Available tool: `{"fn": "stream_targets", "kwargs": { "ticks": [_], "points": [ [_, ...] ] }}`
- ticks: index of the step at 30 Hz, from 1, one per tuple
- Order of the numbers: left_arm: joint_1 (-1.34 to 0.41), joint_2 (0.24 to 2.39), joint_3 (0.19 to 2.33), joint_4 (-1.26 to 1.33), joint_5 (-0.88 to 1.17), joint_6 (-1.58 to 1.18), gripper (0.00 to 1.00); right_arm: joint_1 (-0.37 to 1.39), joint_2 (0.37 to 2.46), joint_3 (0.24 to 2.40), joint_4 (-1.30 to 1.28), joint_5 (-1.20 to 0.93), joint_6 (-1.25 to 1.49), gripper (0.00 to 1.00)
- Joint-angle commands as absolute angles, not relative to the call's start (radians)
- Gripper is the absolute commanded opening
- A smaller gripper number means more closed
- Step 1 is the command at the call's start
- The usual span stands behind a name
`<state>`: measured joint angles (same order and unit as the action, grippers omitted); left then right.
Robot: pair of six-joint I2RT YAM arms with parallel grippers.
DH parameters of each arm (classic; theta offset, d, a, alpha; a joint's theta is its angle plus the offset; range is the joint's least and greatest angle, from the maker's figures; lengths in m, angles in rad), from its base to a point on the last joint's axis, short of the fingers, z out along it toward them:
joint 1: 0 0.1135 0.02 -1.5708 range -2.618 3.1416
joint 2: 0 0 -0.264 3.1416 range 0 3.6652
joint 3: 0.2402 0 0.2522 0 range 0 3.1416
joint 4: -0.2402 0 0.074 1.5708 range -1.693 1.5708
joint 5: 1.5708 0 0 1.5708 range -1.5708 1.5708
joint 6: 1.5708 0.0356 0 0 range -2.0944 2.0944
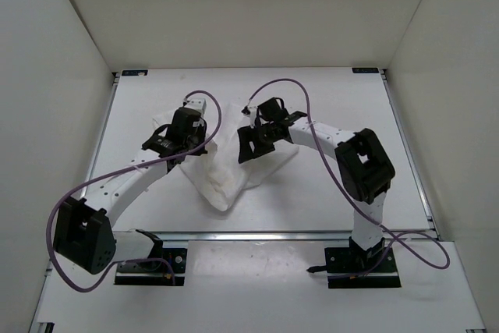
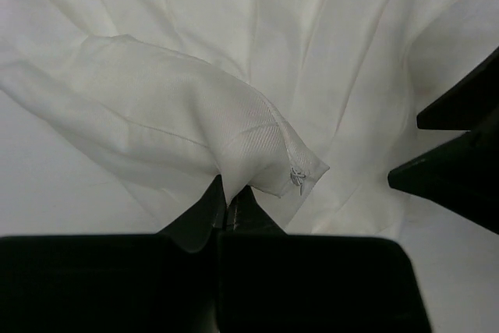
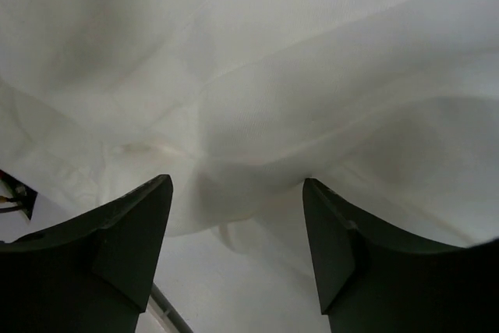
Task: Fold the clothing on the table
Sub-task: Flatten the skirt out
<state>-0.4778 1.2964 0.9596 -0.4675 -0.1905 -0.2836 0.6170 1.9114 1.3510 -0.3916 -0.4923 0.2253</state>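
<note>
I see the clothing as plain white, its weave finely diagonal-ribbed, with a small grey stitched mark at one corner. The worktop is white too; the fingers are black and the cables purple.

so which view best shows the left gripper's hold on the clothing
Left wrist: the left gripper pinches a fold of the clothing. Top external hides the pinch; right wrist shows nothing of it.

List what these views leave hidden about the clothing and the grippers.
- Top view: both wrists cover the middle of the clothing, so its full outline is hidden.
- Left wrist view: cloth buries the tips of the left gripper, and the frame edges crop the garment.
- Right wrist view: blur hides whether the right gripper touches cloth.
</note>
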Motion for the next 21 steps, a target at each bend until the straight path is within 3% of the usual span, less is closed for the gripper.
{"fn": "stream_targets", "kwargs": {
  "ticks": [1, 4, 6, 8, 10, 15, 21],
  "points": [
    [-0.454, 1.229, 0.945, -0.468, -0.21, -0.299, 0.0, 0.638, 1.986, 1.469, -0.469, -0.474, 0.181, 0.62],
    [-0.446, 1.239, 0.95, -0.472, -0.207, -0.299, 0.0, 0.64, 2.049, 1.535, -0.514, -0.486, 0.175, 0.46],
    [-0.449, 1.255, 0.959, -0.476, -0.201, -0.304, 0.0, 0.634, 2.077, 1.552, -0.529, -0.498, 0.172, 0.28],
    [-0.453, 1.259, 0.959, -0.472, -0.196, -0.302, 0.0, 0.634, 2.092, 1.575, -0.537, -0.489, 0.155, 0.19],
    [-0.454, 1.266, 0.962, -0.469, -0.189, -0.304, 0.0, 0.623, 2.091, 1.582, -0.541, -0.48, 0.149, 0.01],
    [-0.457, 1.292, 0.977, -0.463, -0.179, -0.304, 0.0, 0.583, 2.072, 1.611, -0.56, -0.399, 0.097, 0.0],
    [-0.479, 1.307, 0.999, -0.457, -0.164, -0.307, 0.0, 0.421, 2.086, 1.813, -0.673, -0.314, 0.037, 0.0]
  ]
}}
